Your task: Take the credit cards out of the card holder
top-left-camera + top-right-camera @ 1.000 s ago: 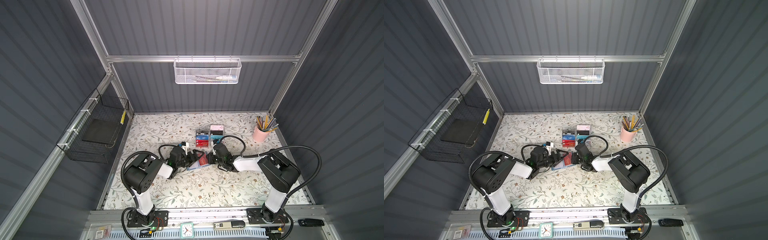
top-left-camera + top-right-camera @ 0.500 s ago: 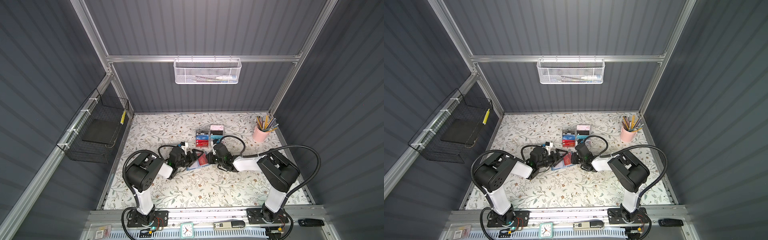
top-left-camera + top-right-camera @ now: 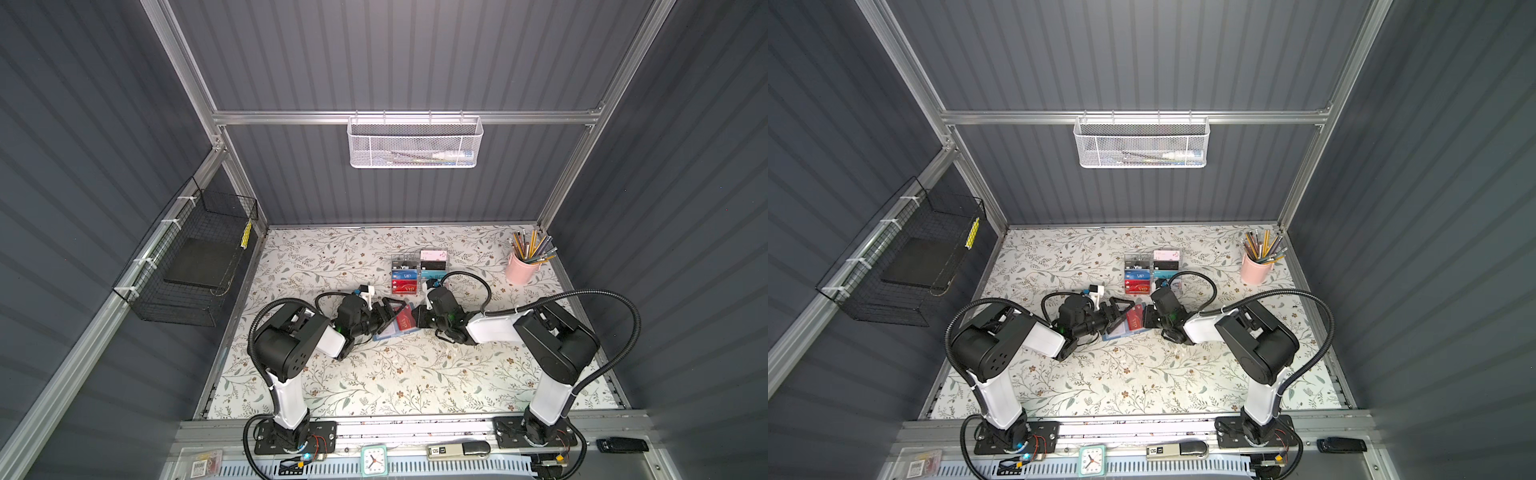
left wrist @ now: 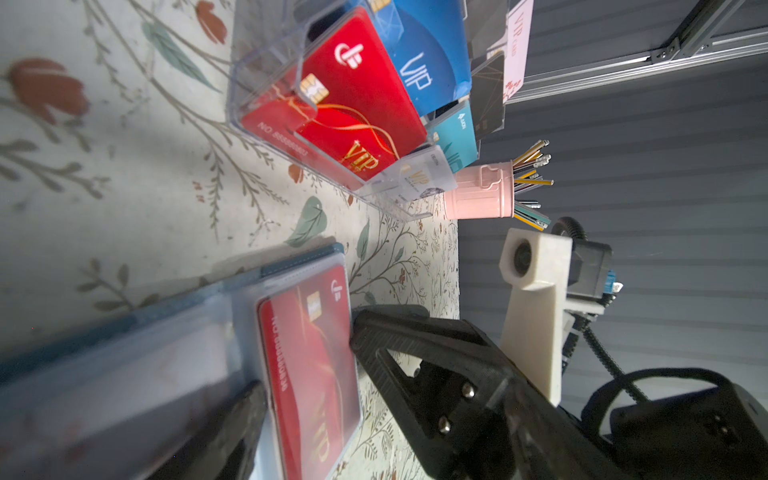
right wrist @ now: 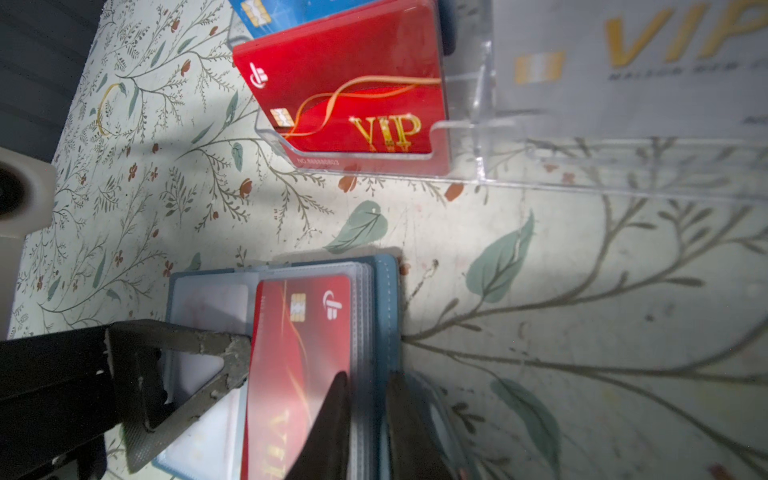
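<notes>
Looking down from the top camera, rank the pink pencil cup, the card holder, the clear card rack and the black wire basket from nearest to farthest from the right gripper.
From the right gripper:
1. card holder, between its jaws, mid-table.
2. clear card rack, just behind.
3. pink pencil cup, back right.
4. black wire basket, left wall.

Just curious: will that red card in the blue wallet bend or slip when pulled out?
Probably stiff: the red card lies flat, edges straight. Likely slippery: its face is glossy. The thin card holder may drag along unless pinned.
</notes>
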Motion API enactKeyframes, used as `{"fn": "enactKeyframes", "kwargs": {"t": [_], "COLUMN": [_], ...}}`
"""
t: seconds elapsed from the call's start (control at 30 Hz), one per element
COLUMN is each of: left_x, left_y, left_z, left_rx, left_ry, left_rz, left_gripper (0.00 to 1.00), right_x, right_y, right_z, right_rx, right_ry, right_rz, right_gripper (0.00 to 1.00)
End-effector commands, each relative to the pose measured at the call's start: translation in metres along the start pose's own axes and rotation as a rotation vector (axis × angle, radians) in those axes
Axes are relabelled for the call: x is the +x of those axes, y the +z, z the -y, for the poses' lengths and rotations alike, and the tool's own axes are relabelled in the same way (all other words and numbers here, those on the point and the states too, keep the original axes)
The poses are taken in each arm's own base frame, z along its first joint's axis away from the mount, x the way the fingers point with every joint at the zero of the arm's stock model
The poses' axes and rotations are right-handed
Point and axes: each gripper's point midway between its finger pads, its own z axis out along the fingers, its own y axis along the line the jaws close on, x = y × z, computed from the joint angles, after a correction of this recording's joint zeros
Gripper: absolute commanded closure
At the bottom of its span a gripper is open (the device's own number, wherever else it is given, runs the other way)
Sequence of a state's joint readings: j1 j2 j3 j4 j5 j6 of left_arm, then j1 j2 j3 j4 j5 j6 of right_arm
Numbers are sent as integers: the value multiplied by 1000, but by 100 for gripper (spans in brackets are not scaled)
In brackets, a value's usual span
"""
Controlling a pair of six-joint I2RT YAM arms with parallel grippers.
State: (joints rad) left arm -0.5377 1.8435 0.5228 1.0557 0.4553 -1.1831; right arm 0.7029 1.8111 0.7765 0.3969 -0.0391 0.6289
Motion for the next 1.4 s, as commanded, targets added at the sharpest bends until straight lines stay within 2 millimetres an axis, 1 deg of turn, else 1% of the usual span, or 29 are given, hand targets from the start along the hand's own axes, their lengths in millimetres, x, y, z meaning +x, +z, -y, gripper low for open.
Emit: {"fn": "enactKeyframes", "kwargs": {"t": [0.0, 0.33, 0.67, 0.9, 1.17, 1.27, 1.37], "left_x": [5, 7, 4, 2, 3, 2, 2], "left_y": [-1, -6, -2, -3, -9, -9, -6], "left_z": [9, 10, 12, 16, 18, 20, 18], "left_rx": [31, 19, 39, 42, 30, 28, 21], "left_ry": [14, 24, 8, 14, 16, 19, 16], "left_rz": [-15, -16, -10, -2, 2, 3, -2], "left_gripper": [10, 10, 10, 10, 10, 9, 9], "right_x": [72, 73, 74, 76, 76, 76, 76], "right_y": [6, 6, 6, 6, 5, 5, 5], "right_z": [35, 36, 35, 36, 37, 37, 37], "right_rx": [94, 97, 88, 89, 91, 90, 87], "right_ry": [11, 16, 25, 28, 30, 32, 34], "right_rz": [-232, -229, -233, -233, -230, -231, -230], "right_gripper": [81, 81, 81, 82, 82, 82, 82]}}
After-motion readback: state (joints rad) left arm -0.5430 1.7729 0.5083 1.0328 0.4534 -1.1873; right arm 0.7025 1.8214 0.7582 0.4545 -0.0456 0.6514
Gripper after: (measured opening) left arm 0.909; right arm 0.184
